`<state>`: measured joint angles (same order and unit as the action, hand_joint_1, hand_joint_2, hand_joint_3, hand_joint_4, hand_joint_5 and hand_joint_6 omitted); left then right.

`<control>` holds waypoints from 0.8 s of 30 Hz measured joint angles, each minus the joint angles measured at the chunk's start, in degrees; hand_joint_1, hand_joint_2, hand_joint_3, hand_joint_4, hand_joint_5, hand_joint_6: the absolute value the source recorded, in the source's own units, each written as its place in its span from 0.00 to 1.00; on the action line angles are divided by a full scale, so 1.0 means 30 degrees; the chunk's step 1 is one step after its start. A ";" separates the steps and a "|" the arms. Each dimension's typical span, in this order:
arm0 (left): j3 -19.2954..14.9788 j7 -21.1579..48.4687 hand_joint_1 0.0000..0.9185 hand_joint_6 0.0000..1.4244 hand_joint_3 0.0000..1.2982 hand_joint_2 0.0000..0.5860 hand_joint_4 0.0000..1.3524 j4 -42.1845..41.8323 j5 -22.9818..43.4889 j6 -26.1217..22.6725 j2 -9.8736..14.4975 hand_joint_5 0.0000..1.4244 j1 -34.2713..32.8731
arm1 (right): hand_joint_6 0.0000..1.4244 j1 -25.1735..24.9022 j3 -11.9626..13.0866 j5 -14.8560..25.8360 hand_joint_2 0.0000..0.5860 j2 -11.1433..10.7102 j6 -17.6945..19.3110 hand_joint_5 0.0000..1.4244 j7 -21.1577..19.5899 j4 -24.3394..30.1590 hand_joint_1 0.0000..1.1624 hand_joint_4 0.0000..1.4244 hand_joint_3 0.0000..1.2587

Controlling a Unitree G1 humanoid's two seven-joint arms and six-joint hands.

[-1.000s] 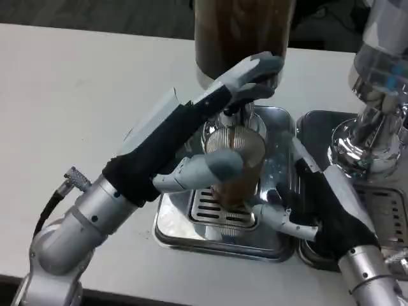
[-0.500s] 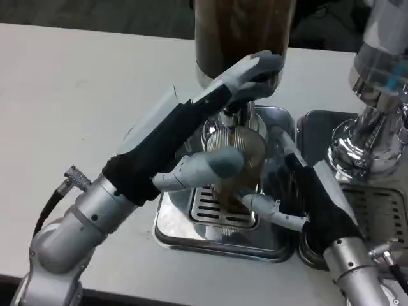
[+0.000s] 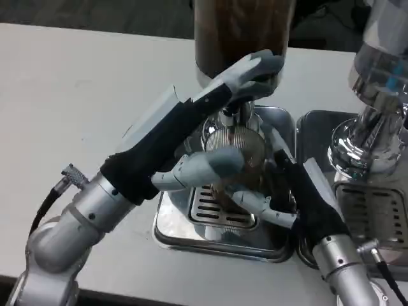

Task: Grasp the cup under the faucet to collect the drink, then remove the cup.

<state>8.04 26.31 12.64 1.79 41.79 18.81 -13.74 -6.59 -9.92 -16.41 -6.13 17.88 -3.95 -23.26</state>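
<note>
Careful: your right robot hand (image 3: 280, 191) reaches for the cup (image 3: 237, 167) while the left robot hand (image 3: 217, 127) presses the faucet (image 3: 231, 116); pulling away early spills drink onto the tray (image 3: 185, 229).

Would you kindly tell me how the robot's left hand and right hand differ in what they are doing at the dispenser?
The left hand reaches high, fingertips on the faucet lever, thumb by the cup; the right hand sits lower, at the cup's side. The left hand comes in from the left, the right hand from the right over the drip tray. Both have black-and-white fingers.
</note>
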 measured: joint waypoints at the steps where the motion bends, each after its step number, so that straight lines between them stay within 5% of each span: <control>1: -0.0008 0.0000 0.00 0.11 0.10 0.16 0.00 -0.0030 0.0000 -0.0023 0.0024 0.14 0.0018 | 0.00 -0.0068 -0.0006 0.0000 0.35 0.0127 0.0114 0.00 -0.0004 -0.0162 0.59 0.00 0.00; 12: -0.0024 0.0000 0.00 0.11 0.10 0.16 0.00 -0.0290 0.0005 -0.0244 0.0079 0.14 0.0167 | 0.00 -0.0659 0.0029 0.0054 0.34 0.1097 0.0949 0.00 -0.0372 -0.1474 0.60 0.00 0.00; 24: -0.0436 -0.0572 0.00 0.08 0.03 0.17 0.00 -0.0726 -0.0060 -0.0281 0.0074 0.13 0.0716 | 0.00 -0.0807 0.0056 0.0200 0.32 0.1295 0.1672 0.00 -0.0405 -0.2189 0.67 0.00 0.00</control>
<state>6.73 24.59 10.46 1.61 40.95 19.03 -11.59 -9.01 -9.76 -15.81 -2.25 22.90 -5.16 -29.82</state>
